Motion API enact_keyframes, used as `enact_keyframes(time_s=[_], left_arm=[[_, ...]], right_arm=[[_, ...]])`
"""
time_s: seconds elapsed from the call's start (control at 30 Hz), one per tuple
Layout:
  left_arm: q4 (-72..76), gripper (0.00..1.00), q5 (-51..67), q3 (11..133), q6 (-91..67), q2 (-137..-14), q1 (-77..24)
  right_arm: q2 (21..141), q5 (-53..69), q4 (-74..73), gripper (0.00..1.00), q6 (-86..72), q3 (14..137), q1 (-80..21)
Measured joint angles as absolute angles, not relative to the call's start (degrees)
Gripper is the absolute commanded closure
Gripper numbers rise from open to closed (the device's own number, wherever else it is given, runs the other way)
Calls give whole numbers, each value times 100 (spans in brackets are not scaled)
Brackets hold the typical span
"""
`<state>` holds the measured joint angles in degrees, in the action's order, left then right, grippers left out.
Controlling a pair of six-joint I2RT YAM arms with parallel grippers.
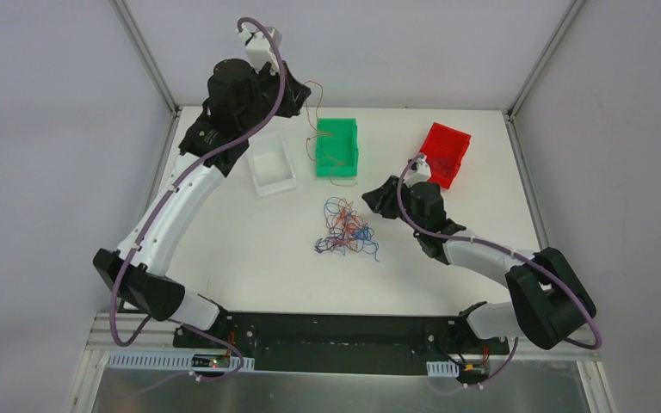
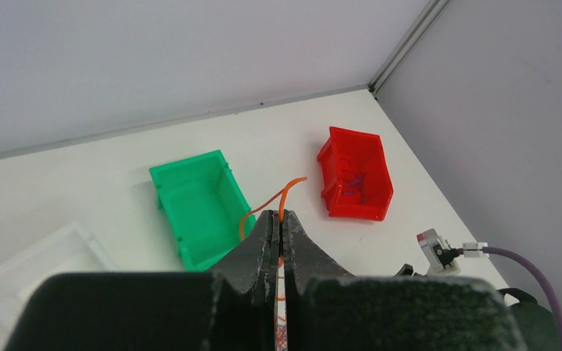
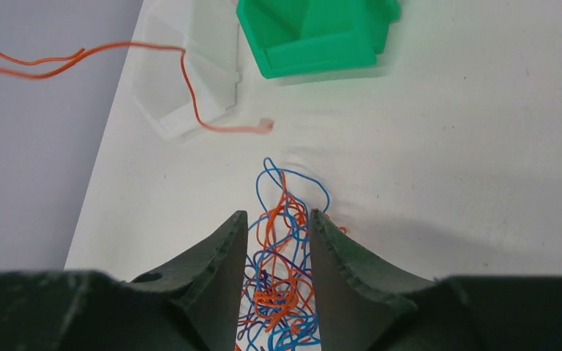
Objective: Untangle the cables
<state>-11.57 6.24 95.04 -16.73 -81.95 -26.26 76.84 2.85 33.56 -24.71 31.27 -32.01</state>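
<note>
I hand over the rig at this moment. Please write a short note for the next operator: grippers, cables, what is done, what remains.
Left gripper: held high, shut on one orange cable, whose tail hangs down by the green bin.
Right gripper: open, low at the tangle in mid-table.
Done: a purple strand lies in the red bin.
Left: probably drop the orange cable, then separate the blue, orange and purple tangle.

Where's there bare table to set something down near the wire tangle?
Bare: the near strip between the tangle and the arm bases, and the gap between green bin and red bin. Crowded: the right gripper at the tangle, and the orange wire hanging from the left gripper by the green bin.
</note>
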Motion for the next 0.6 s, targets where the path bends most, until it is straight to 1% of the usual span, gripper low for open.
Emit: enact_keyframes(time_s=[0.17,0.4,0.5,0.6], left_arm=[[-1240,100,753,10191,-1664,-8927,-2613],[-1295,100,1083,11340,-1708,-10151,-2359],[-1295,100,1286,11797,-1765,-10685,-2198],[-1334,100,1326,11974,-1817,-10980,-2121]], right_arm=[[7854,266,3251,61,-2456,3636,-3199],[8519,217,3135,62,-2462,4812,-3146],[8689,196,3111,62,-2480,5035,-3085],[8715,193,3065,62,-2486,5057,-2989]])
